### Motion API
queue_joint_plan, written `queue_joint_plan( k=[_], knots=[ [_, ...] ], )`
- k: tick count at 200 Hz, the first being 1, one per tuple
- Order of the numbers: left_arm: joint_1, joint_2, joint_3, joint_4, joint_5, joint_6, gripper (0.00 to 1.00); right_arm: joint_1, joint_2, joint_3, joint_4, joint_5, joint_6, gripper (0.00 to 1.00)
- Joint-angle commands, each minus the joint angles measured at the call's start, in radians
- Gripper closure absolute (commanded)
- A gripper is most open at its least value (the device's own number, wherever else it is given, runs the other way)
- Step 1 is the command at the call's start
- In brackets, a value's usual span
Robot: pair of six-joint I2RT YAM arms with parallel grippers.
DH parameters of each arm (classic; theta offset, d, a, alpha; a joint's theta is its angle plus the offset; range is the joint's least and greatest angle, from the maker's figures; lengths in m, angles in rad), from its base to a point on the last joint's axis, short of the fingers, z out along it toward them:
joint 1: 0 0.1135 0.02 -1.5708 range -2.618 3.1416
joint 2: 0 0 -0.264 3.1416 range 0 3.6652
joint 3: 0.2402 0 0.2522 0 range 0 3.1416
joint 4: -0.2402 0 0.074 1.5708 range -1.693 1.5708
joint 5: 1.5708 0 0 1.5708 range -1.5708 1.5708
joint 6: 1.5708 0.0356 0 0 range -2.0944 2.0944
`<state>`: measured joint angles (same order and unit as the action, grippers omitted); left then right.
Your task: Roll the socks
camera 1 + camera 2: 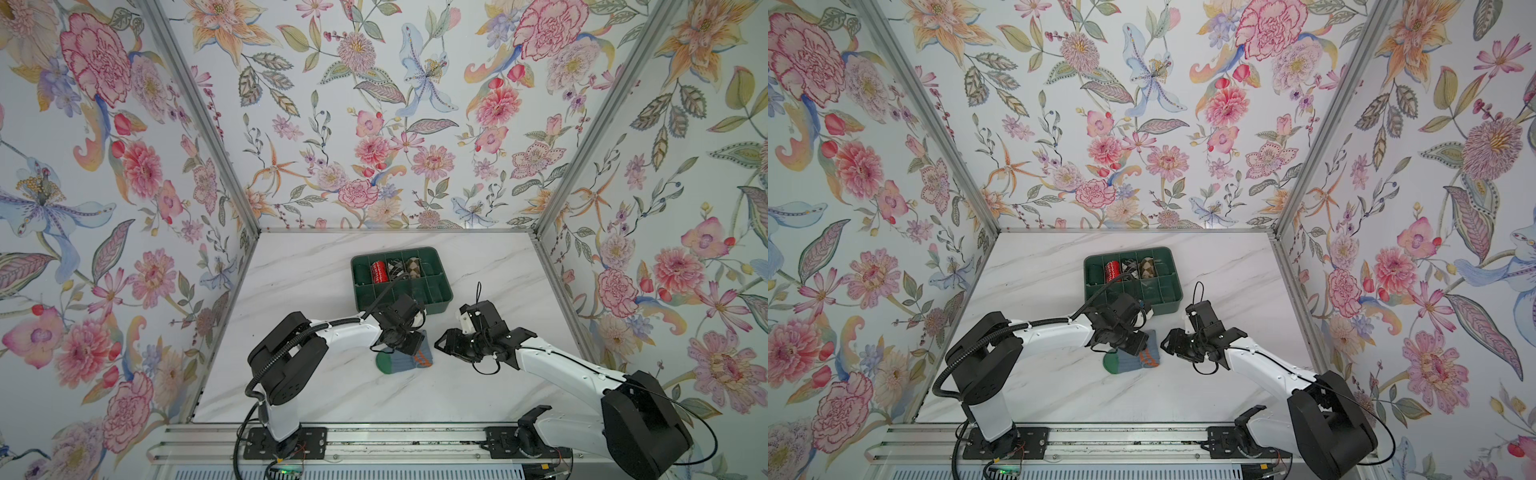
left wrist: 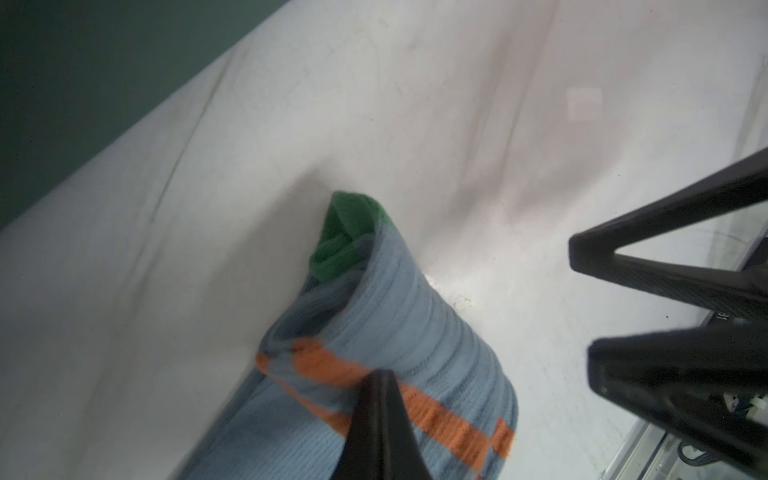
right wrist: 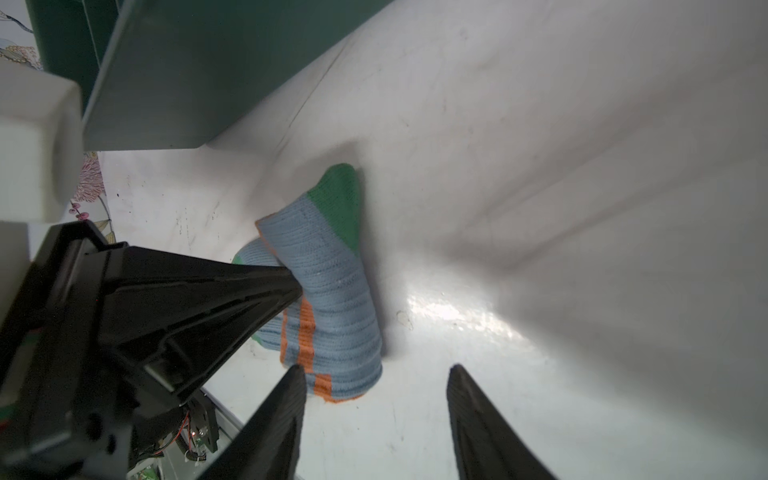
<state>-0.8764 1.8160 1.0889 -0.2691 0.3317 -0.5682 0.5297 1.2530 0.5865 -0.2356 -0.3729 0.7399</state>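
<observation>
Socks (image 3: 332, 291) in pinch of left tool (image 3: 294, 281)

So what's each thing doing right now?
socks: partly rolled, lying on the table
left gripper: shut, pinching the socks
right gripper: open, empty, beside the socks
green tray: back row partly filled
red bundle: rolled, in the tray
black-white argyle bundle: rolled, in the tray
brown argyle bundle: rolled, in the tray

Both top views are bright and evenly lit, with the walls (image 1: 104, 208) bent at the edges. In the wrist views the table (image 3: 457, 316) shows a white glare patch, a soft shadow lies beside the socks (image 3: 332, 291), and the tray (image 2: 62, 83) is blurred.
</observation>
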Motion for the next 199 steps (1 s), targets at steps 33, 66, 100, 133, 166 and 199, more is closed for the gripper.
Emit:
queue_joint_plan(
  k=[33,66,100,133,166,199],
  knots=[
    [-0.006,0.035,-0.001,-0.038,-0.022,-0.005,1.0,-0.034,0.054,-0.067,0.166,-0.131,-0.006,0.48],
    [-0.006,0.04,-0.015,-0.032,-0.015,-0.006,1.0,-0.042,0.108,-0.092,0.258,-0.194,0.018,0.53],
    [-0.006,0.042,-0.032,-0.019,-0.004,-0.011,1.0,-0.042,0.149,-0.097,0.312,-0.221,0.034,0.56],
    [-0.004,0.035,-0.064,0.007,0.01,-0.022,1.0,-0.038,0.178,-0.099,0.336,-0.224,0.044,0.57],
    [-0.001,0.028,-0.096,0.029,0.022,-0.03,1.0,-0.028,0.205,-0.108,0.366,-0.224,0.056,0.59],
    [0.005,0.018,-0.119,0.05,0.035,-0.036,1.0,-0.008,0.238,-0.115,0.407,-0.224,0.077,0.6]
  ],
)
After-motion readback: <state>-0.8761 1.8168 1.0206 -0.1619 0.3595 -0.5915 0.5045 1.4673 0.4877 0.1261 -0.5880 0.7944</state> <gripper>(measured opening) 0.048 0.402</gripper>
